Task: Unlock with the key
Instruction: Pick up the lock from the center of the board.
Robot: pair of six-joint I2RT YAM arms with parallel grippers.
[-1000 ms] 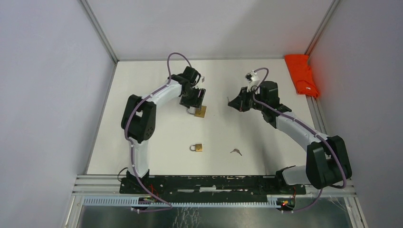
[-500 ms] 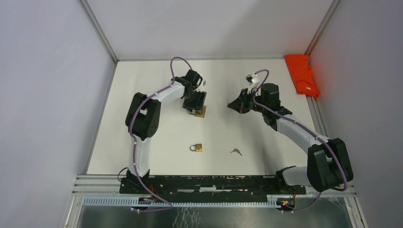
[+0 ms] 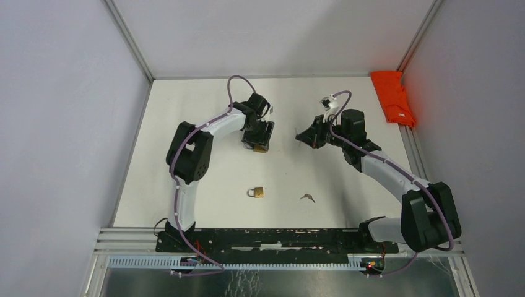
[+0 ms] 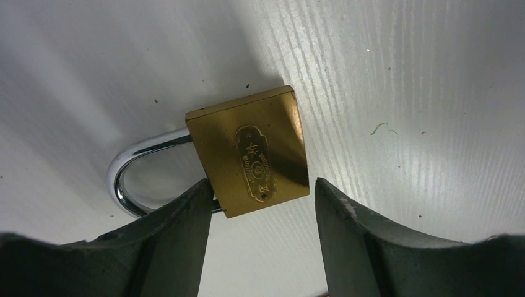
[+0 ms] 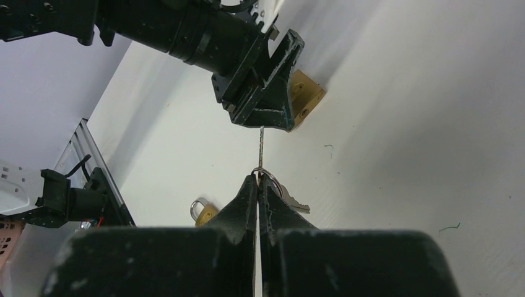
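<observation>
White table (image 3: 216,185), grey walls, orange cloth (image 3: 394,98) at the far right edge. Left gripper (image 4: 260,195) is down at the far centre of the table over the padlock (image 4: 251,161). Jaws are spread, one finger on each side of the brass body; can't tell if either pad is touching it. The padlock lies flat on the table with its shackle seated and pointing left in the left wrist view.

Right gripper (image 5: 257,182) sits just to the right of it, off the table, jaws clamped on the key (image 5: 261,143). The blade sticks straight out past the fingertips and lines up toward the left gripper and the padlock's exposed end. The tip is still well short of them and high above the table. A ring and another key hang beside the right fingertips.

Second padlock (image 3: 256,192) and loose key (image 3: 308,198) lie nearer the bases, well apart from both grippers.
</observation>
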